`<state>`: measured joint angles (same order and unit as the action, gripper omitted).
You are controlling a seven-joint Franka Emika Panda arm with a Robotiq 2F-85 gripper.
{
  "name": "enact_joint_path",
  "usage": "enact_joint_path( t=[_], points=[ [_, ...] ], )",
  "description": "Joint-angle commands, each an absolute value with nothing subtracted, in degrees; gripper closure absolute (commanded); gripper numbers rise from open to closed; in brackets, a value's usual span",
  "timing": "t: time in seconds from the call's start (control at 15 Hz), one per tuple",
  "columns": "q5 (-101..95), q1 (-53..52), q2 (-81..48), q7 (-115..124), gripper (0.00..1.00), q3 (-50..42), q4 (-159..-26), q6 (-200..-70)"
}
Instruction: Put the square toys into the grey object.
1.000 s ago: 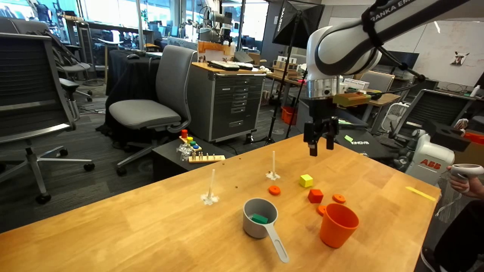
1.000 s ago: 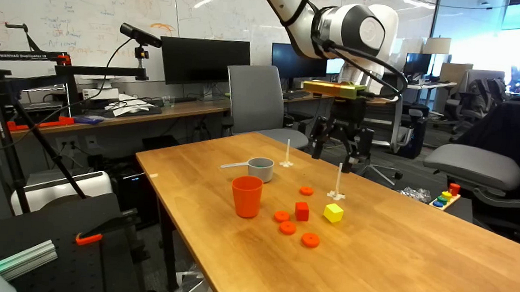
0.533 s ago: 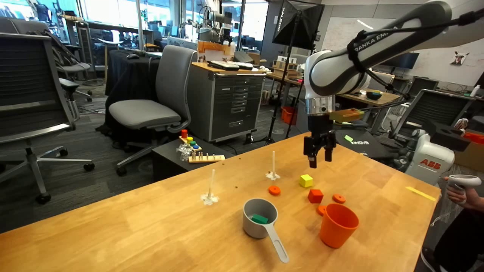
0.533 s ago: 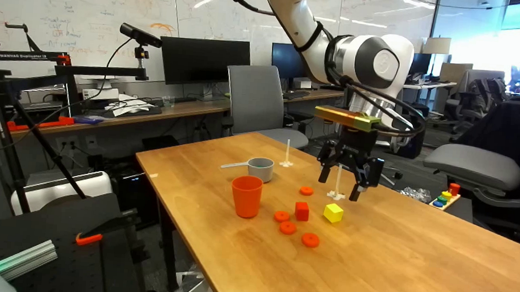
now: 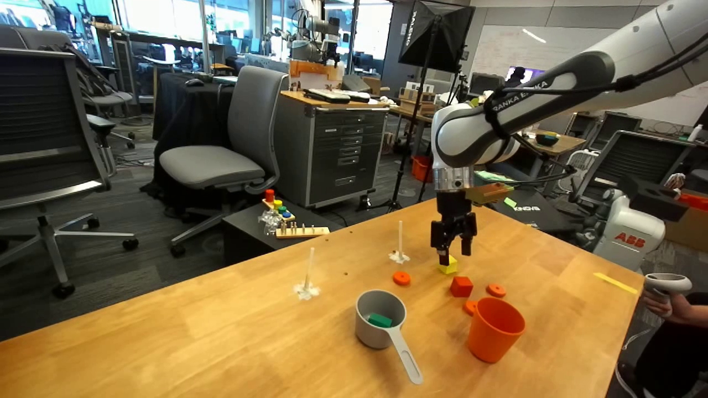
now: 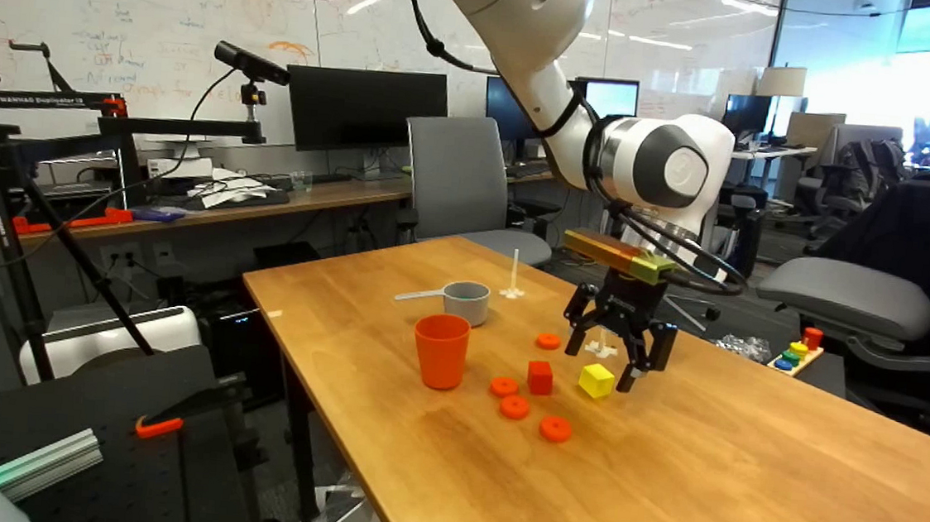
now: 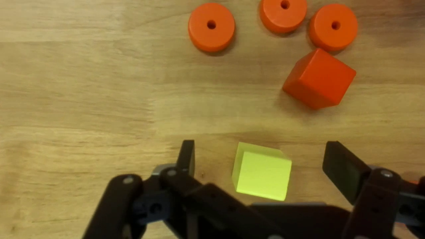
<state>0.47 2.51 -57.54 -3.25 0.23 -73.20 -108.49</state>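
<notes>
The grey cup [image 5: 365, 334] with a long handle stands on the table; it also shows in an exterior view [image 6: 466, 309]. A green block [image 5: 380, 320] lies inside it. A yellow cube [image 5: 449, 267] sits on the table, seen also in an exterior view [image 6: 595, 382] and the wrist view [image 7: 264, 174]. A red cube [image 5: 461, 287] sits beside it, seen also in the wrist view [image 7: 323, 79]. My gripper [image 5: 455, 256] is open and empty just above the yellow cube. In the wrist view the cube shows between the spread fingers [image 7: 261, 156], apart from both.
An orange cup [image 5: 494, 334] stands near the red cube. Several flat orange discs [image 6: 515, 408] lie around the cubes. Two thin white pegs [image 5: 400, 240] [image 5: 310, 271] stand up from the table, one close to the gripper. The table edge [image 5: 354, 226] runs behind them.
My gripper has come down from well above the table to just over the yellow cube, staying open. The cubes, the grey cup and the orange cup have not moved.
</notes>
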Motion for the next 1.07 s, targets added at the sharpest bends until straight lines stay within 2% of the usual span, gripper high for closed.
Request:
enact_joint_path(
  t=[0.0, 0.07, 0.13, 0.2, 0.27, 0.47, 0.73, 1.0],
  points=[
    [1.5, 3.0, -63.0, -4.1, 0.00, 1.1, -65.6, -106.8],
    [1.4, 2.9, -63.8, -4.3, 0.01, 1.1, -64.8, -107.1],
    [1.5, 2.8, -64.3, -4.4, 0.25, 1.3, -64.3, -107.6],
    [1.5, 2.8, -64.4, -4.6, 0.25, 1.6, -64.1, -108.2],
    [1.5, 2.7, -64.5, -4.7, 0.31, 1.8, -63.9, -108.4],
    [1.9, 2.8, -63.8, -4.5, 0.57, 2.0, -63.4, -108.4],
    [3.3, 3.5, -62.4, -4.2, 0.85, 2.4, -64.7, -108.7],
    [5.2, 4.2, -60.1, -4.6, 0.85, 2.9, -66.8, -109.3]
  ],
)
